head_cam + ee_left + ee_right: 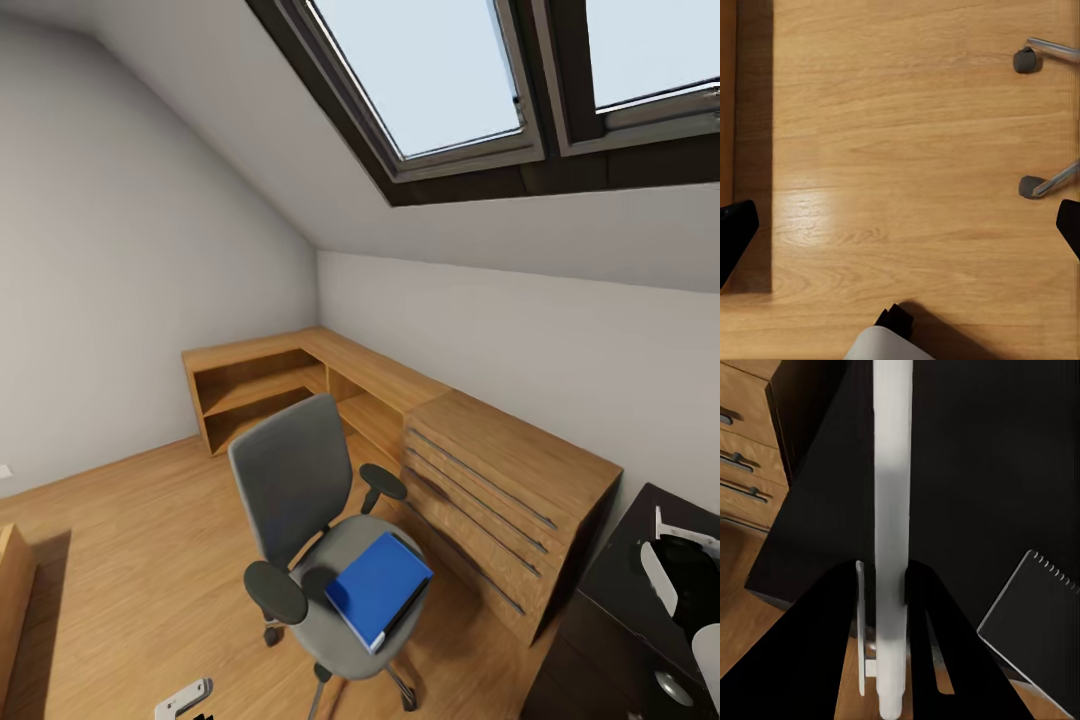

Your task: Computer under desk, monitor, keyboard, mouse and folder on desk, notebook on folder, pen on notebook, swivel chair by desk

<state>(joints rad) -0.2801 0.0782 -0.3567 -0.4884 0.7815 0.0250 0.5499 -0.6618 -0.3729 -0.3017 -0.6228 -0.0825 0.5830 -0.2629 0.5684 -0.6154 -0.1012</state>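
Head view: the chair [300, 490] stands on the oak floor [130, 560] in front of the low oak cabinets [490, 480], under the skylight [430, 70]. The folder [378, 587] lies flat on its seat, towards the front edge, one corner just past the rim. A corner of the black desk [620, 600] shows at the lower right, beside the cabinets.

Left wrist view: the left pincer [900, 229] is spread wide and holds nothing, its black fingertips [735, 232] far apart over bare floor. Two castors [1024, 60] of the chair sit off to one side, near one fingertip and apart from it. The folder is well away from this pincer, up on the seat.

Right wrist view: the right pincer [881, 577] is drawn narrow around a pale pen [891, 472], its clip showing along one side. It hangs over the desk top. The notebook [1039, 619], spiral-bound and dark here, lies flat on the desk near its edge, beside this pincer and not touching it.
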